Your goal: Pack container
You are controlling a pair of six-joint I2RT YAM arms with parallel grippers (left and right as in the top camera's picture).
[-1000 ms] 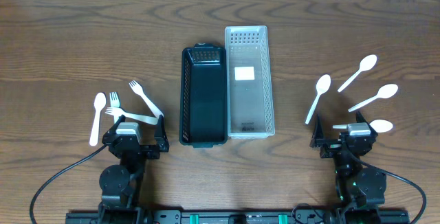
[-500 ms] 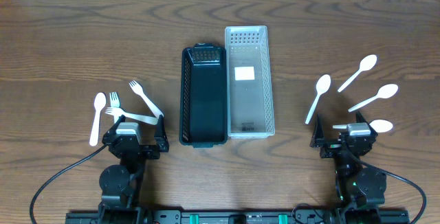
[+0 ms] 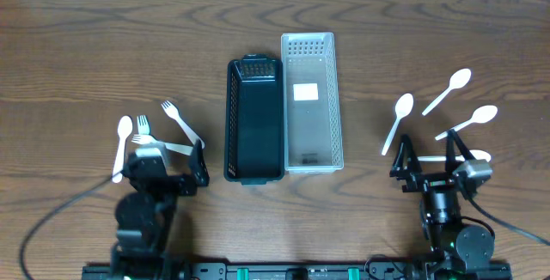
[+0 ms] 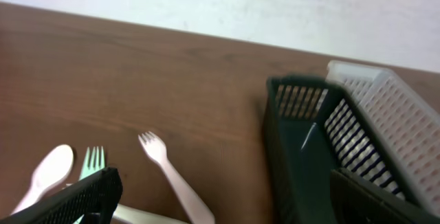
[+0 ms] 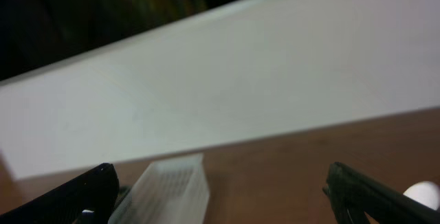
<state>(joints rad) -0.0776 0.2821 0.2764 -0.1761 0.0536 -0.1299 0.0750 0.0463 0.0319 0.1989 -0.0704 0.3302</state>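
A black bin [image 3: 255, 118] and a clear bin [image 3: 310, 100] stand side by side mid-table, both empty but for a white label in the clear one. At the left lie white forks [image 3: 180, 122] and one white spoon [image 3: 121, 147]. At the right lie several white spoons [image 3: 398, 121]. My left gripper [image 3: 166, 164] is open and empty over the fork handles. My right gripper [image 3: 432, 158] is open and empty, raised near the right spoons. The left wrist view shows a fork [image 4: 170, 180], the spoon [image 4: 48, 173] and the black bin [image 4: 306, 148]. The right wrist view shows the clear bin [image 5: 172, 186], blurred.
The wood table [image 3: 77, 48] runs to a pale wall at the back. Cables trail from both arm bases at the front edge.
Both arms have lifted and tilted from their resting pose; the right gripper has tipped upward and the left has risen slightly. No object has moved.
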